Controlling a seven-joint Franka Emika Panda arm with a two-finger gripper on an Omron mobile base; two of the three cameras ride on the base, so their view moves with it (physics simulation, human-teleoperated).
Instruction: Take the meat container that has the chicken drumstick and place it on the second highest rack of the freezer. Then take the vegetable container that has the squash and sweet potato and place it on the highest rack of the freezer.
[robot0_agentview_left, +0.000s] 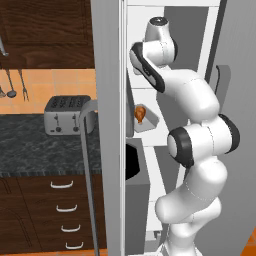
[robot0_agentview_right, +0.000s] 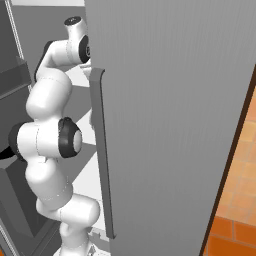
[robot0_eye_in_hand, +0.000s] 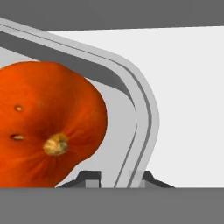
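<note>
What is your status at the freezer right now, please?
Gripper shut on tray rim. Squash inside tray. Drumstick already on lower rack.

Sitting inside grey vegetable container (robot0_eye_in_hand: 144, 113): red-orange squash (robot0_eye_in_hand: 48, 127); chicken drumstick (robot0_agentview_left: 140, 114) lying in tray (robot0_agentview_left: 150, 121) on freezer (robot0_agentview_left: 107, 125) shelf.

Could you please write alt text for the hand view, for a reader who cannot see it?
A glossy red-orange squash with a tan stem nub sits in a pale grey container, filling the left half. The gripper, its two dark fingers straddling the container's rim, is shut on it, above a white shelf.
</note>
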